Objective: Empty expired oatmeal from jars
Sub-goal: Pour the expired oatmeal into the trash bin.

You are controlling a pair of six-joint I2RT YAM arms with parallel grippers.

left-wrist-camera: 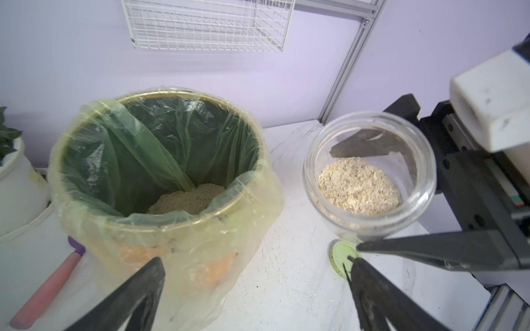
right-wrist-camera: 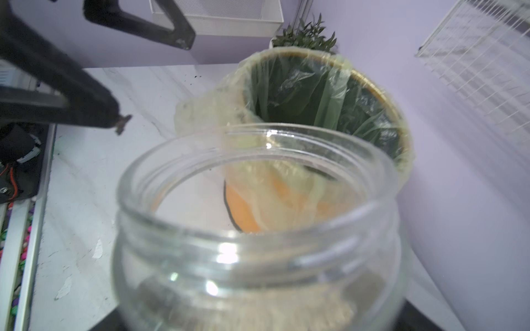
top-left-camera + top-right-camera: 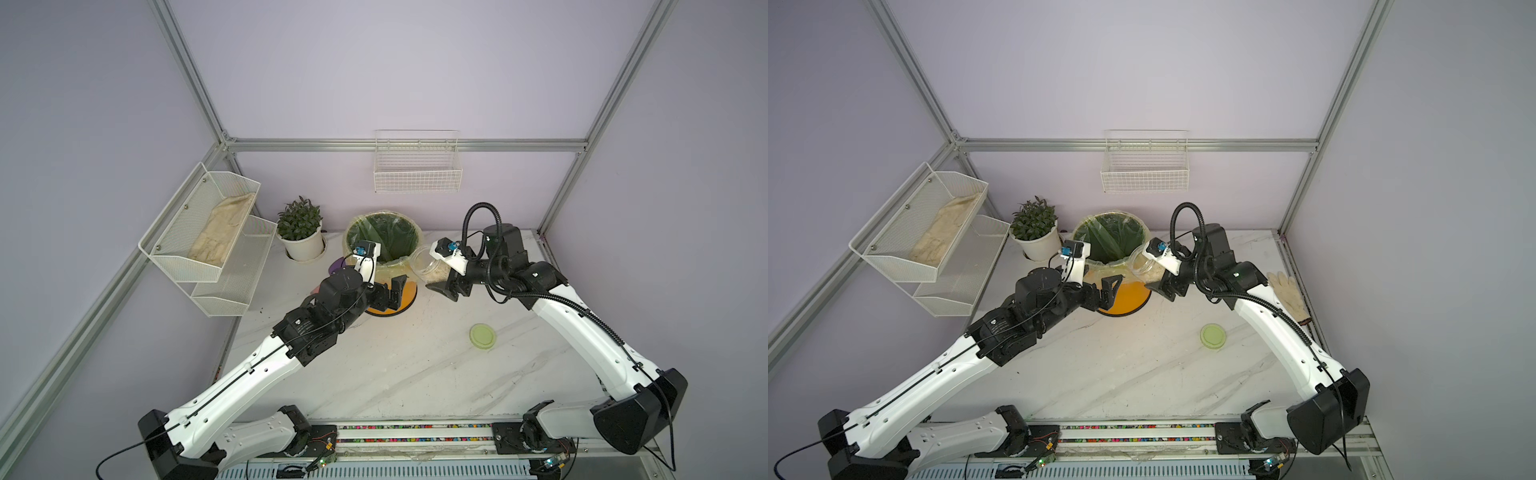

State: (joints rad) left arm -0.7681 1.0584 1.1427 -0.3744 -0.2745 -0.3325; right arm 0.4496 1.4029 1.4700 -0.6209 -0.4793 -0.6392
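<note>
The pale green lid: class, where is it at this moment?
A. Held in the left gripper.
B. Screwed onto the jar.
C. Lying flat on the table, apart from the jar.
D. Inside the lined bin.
C: in both top views the lid lies flat on the table, apart from the jar, whose mouth is open.

Top views overhead; close wrist views share jar (image 1: 312, 177).
</note>
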